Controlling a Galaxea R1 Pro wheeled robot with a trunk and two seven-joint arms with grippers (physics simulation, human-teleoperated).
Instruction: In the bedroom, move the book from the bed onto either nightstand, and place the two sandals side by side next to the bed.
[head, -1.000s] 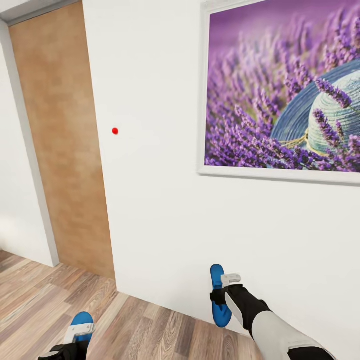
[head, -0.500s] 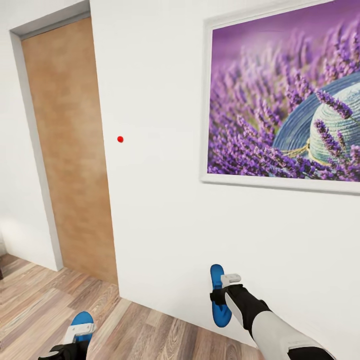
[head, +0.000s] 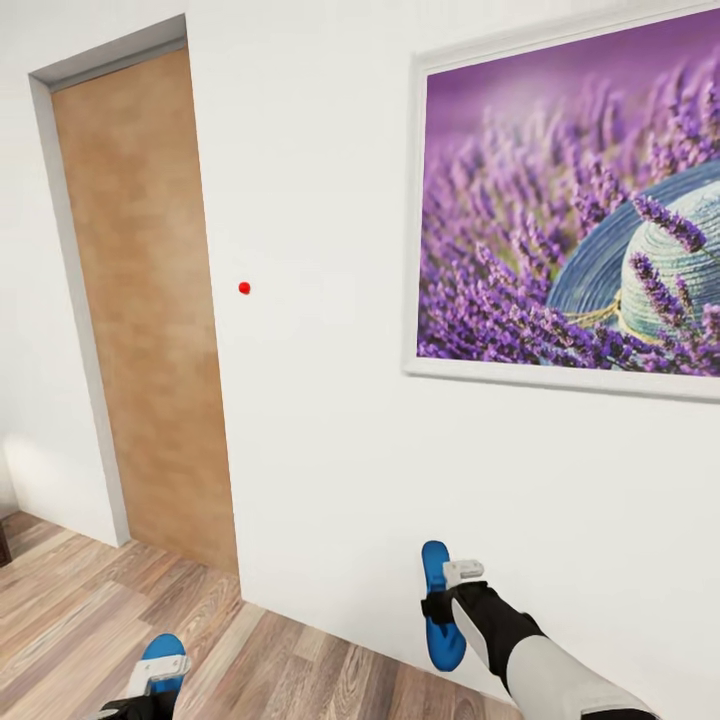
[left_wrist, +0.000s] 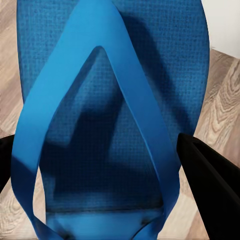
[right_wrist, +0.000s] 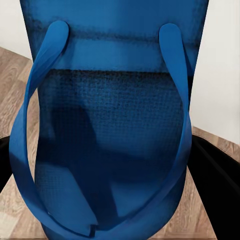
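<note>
each gripper carries one sandal, so both can be moved in a single trip to the bed. in the head view the right gripper (head: 452, 592) sits at 6 o'clock, clamped on the right sandal (head: 437, 610), which stands on edge, its length running up and down just in front of the wall (head: 320, 400). the left gripper (head: 158, 678) sits at 7 o'clock at the frame edge, and the left sandal (head: 163, 652) rises above it over the floor (head: 90, 600).

the upright carry likely keeps the soles clear of the floor and wall during travel.

the head view gives the surroundings: a door (head: 140, 300) at 10 o'clock and a picture (head: 570, 220) at 2 o'clock. these show the robot is in transit, facing the wall.

the wrist views give grip detail instead. the left wrist view shows the left sandal (left_wrist: 115, 125) strap side up, with a dark finger (left_wrist: 210, 190) against its edge. the right wrist view shows the right sandal (right_wrist: 110, 140) held between dark fingers (right_wrist: 217, 195) at both sides.
</note>
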